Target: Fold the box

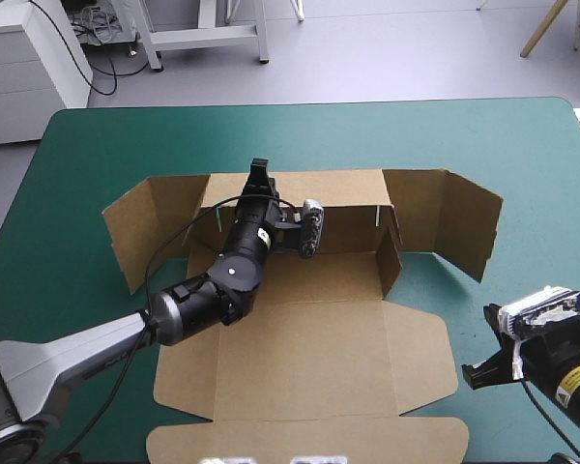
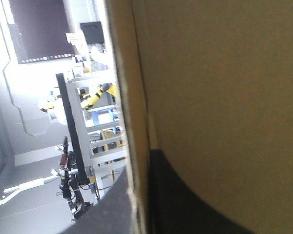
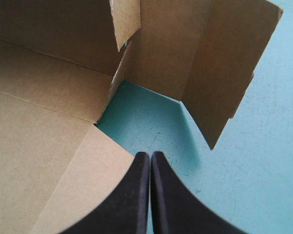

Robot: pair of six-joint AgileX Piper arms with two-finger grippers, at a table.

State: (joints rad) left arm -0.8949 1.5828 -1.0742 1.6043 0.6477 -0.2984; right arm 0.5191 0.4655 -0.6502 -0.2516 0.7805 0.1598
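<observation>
On the teal-green surface (image 1: pixel 522 145), the raised far wall of the brown box (image 1: pixel 309 358) is clamped by the left end effector (image 1: pixel 259 174); the right end effector (image 3: pixel 150 156) is held together at the near right.

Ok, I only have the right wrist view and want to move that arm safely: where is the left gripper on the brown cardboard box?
Observer: The left gripper is at the top edge of the raised rear wall of the brown cut-board box, its arm reaching over the flat base.
Operator: Holding it?
Observer: Yes; the left wrist view shows its black fingers either side of the board's edge, all but shut on it.
Operator: And the box's left end?
Observer: The left wing panel stands raised too.
</observation>
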